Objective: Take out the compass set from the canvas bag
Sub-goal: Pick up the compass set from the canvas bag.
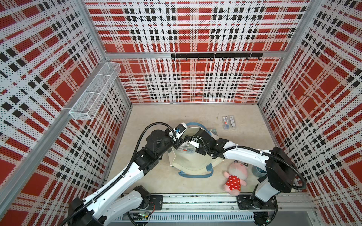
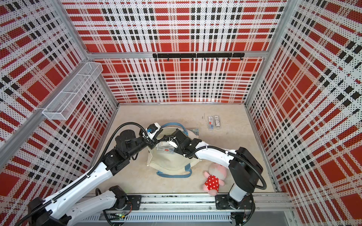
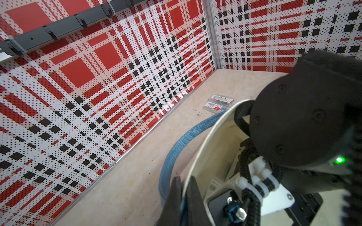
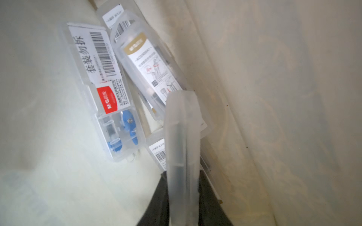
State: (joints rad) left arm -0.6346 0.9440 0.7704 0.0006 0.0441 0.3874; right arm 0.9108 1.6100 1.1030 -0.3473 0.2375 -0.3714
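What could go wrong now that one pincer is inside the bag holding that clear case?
1. The right pincer clamps the clear case, which sticks out far beyond the grip; smooth plastic might slip or swivel during lifting.
2. The red-label case and gold-label case lie right beside it, so they may get dragged along.
3. The left pincer pinches only the rim of the canvas bag; losing it could let the opening sag.

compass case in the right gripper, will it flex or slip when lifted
Probably stiff and light: the compass case is thin moulded plastic. Its smooth walls may slip, as the right gripper pinches one end.
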